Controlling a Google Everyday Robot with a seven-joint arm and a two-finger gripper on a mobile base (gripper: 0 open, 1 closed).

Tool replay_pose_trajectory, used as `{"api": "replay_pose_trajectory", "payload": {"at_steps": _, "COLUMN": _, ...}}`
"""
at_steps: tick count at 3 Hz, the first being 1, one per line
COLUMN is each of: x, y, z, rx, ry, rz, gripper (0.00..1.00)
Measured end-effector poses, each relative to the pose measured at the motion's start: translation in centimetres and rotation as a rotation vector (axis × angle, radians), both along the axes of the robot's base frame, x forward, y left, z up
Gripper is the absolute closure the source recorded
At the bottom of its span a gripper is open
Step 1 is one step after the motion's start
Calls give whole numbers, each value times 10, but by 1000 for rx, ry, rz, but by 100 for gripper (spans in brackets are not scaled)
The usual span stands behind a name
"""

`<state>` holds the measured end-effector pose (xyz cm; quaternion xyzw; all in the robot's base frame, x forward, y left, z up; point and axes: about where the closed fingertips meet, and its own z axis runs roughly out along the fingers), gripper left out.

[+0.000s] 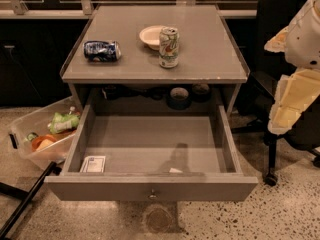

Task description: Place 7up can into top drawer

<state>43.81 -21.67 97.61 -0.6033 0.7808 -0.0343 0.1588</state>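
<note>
The 7up can [168,47] stands upright on the grey table top [210,59], near its middle and just right of a white bowl. The top drawer [150,186] is pulled fully open below the table's front edge. Its grey floor is mostly bare, with a small white packet [93,164] in the front left corner. My gripper is partly in view. Only a white and yellowish part of it shows at the right edge, well right of the table and apart from the can.
A dark blue crushed can [102,50] lies on its side at the table's left. A white bowl [151,36] sits behind the 7up can. A clear plastic bin [40,139] with snacks stands on the floor at left. A black chair [272,114] stands at right.
</note>
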Motion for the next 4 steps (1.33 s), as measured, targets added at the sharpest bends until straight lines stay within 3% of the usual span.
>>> {"api": "replay_pose_trajectory", "payload": {"at_steps": 2, "x": 8, "y": 3, "z": 2, "rx": 33, "ry": -13, "rz": -3, "gripper": 0}}
{"api": "replay_pose_trajectory", "payload": {"at_steps": 3, "x": 46, "y": 24, "z": 6, "rx": 148, "ry": -51, "rz": -31, "gripper": 0}}
{"api": "replay_pose_trajectory", "payload": {"at_steps": 4, "x": 98, "y": 57, "z": 22, "rx": 333, "ry": -108, "rz": -113, "gripper": 0}}
